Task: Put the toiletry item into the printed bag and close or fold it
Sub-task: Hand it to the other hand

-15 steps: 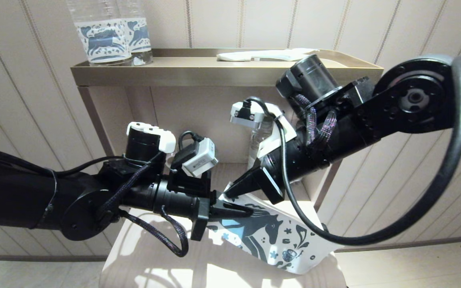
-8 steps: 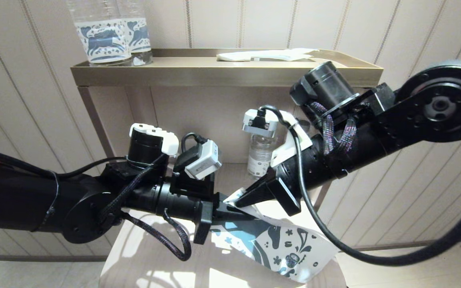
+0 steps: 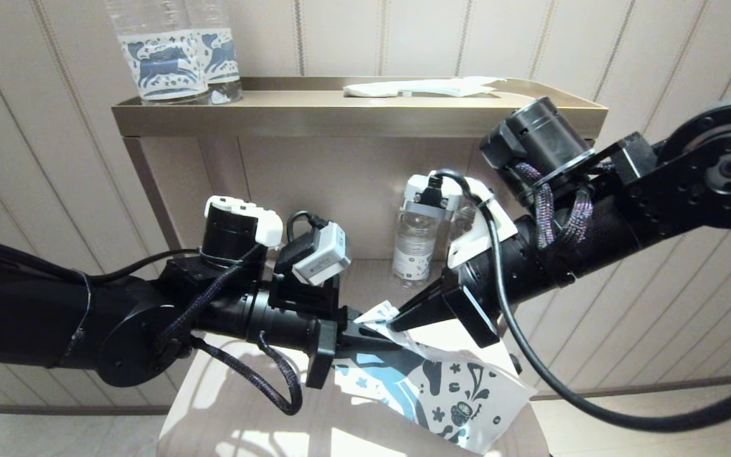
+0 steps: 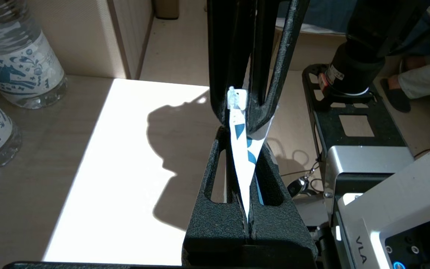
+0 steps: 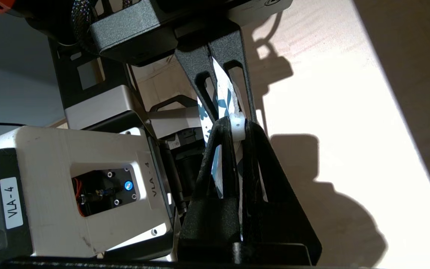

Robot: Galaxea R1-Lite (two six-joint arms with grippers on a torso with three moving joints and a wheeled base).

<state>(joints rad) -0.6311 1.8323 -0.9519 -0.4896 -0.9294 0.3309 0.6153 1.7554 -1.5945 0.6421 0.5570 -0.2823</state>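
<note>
While both arms meet above the low shelf (image 3: 226, 406), the bag (image 3: 460, 393) hangs between them, lifted off the surface and sloping down toward the robot's right. Reaching in from the left, the left gripper (image 3: 375, 339) is clamped on the bag's upper edge. From the right, the right gripper (image 3: 397, 324) pinches the same edge, tips nearly touching. Two bottles (image 3: 175, 54) stand on the top tray (image 3: 315, 117). I cannot see the toothbrush.

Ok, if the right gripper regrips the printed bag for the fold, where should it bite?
Probably the free top edge of the printed bag, beside the left gripper, coming from the robot's right as the right gripper does now. The bag hangs flat and thin, so its edge fits shut jaws.
</note>
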